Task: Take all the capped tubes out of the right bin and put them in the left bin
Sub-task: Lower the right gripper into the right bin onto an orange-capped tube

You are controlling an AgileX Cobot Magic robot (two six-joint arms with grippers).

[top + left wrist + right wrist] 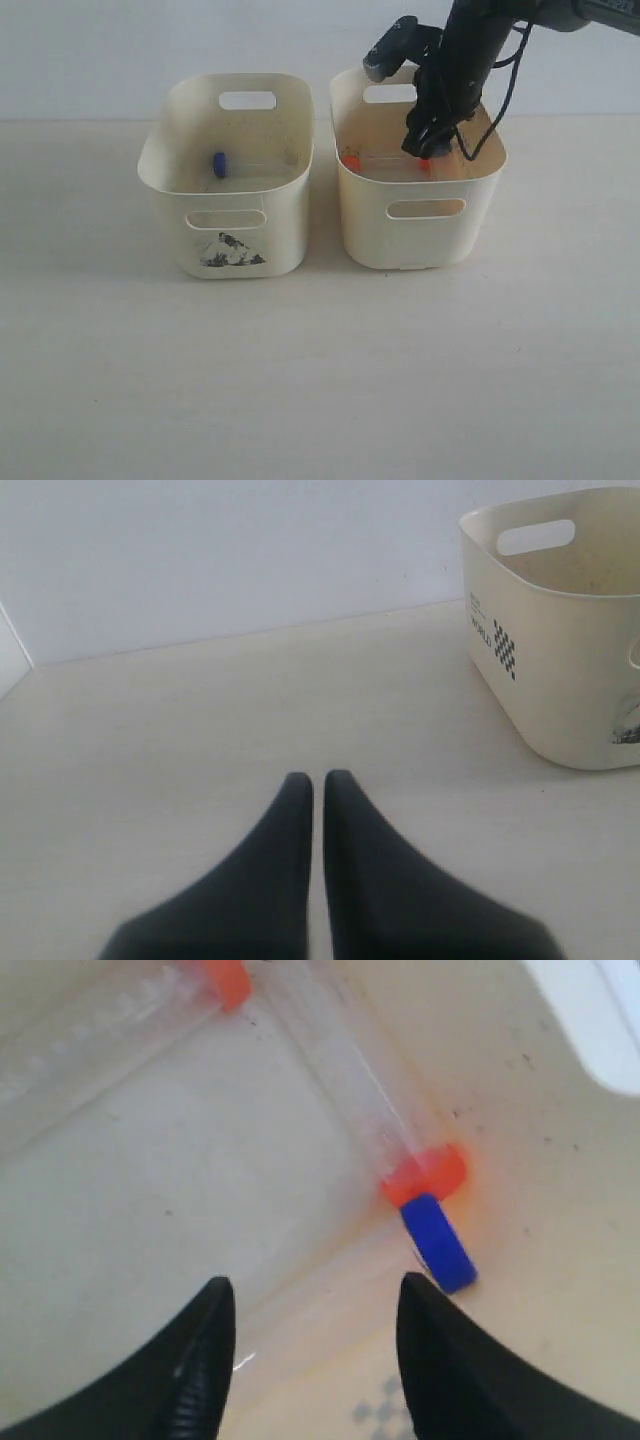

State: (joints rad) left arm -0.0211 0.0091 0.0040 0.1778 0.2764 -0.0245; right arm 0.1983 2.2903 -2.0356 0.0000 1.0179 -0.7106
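Nearest, a pale tabletop point(320, 390) spreads before the right bin point(370, 225). The left bin point(170, 215) just beside it holds one blue-capped tube point(220, 165). Inside the right bin, the right gripper point(312, 1295) gapes over capped tubes point(345, 1078). The left gripper point(318, 777) is pinched closed. A white wall point(100, 50) stands behind.

I see two cream plastic oval-rimmed tubs side by side, with small clear capped tubes in both.
The left tub with the dark smudged front mark point(172, 212) holds one blue-capped tube point(219, 164) on its floor. In the plain-fronted right tub point(420, 238) I make out one orange-capped tube point(345, 1075) lying flat, a second orange-capped tube point(110, 1025) near it, and a blue cap point(438, 1243) just beside the first's cap.
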